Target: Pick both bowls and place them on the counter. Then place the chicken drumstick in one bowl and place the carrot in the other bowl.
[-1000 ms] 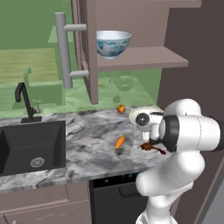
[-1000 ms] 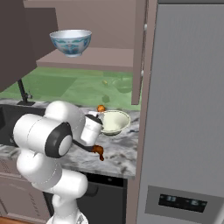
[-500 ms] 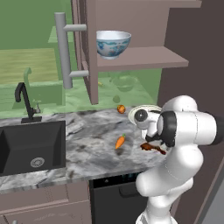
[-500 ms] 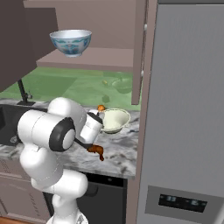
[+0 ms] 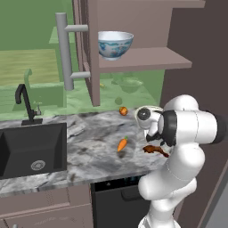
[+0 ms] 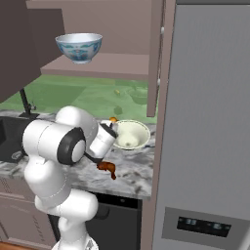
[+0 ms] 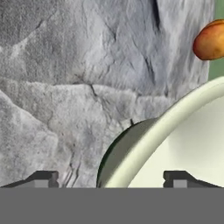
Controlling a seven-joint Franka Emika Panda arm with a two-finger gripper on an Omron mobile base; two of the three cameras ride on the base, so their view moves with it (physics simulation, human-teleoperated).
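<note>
blue-patterned bowl upright on shelf; cream-green bowl, carrot, drumstick on marbled counter

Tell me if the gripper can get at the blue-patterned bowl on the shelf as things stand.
Probably yes: the gripper stands open and empty, the blue-patterned bowl sits alone near the shelf front, cabinet door open, though it's a high reach.

counter: you see grey-white veined stone, smooth, with a dull sheen
sink: matt black, metal strainer at the drain
cream bowl: smooth glazed ceramic look, pale green outside
patterned bowl: glossy white glaze with blue painting
chicken drumstick: dark brown, glossy
carrot: matt orange
cabinet handle: you see brushed grey metal
fridge: smooth, satin grey
</note>
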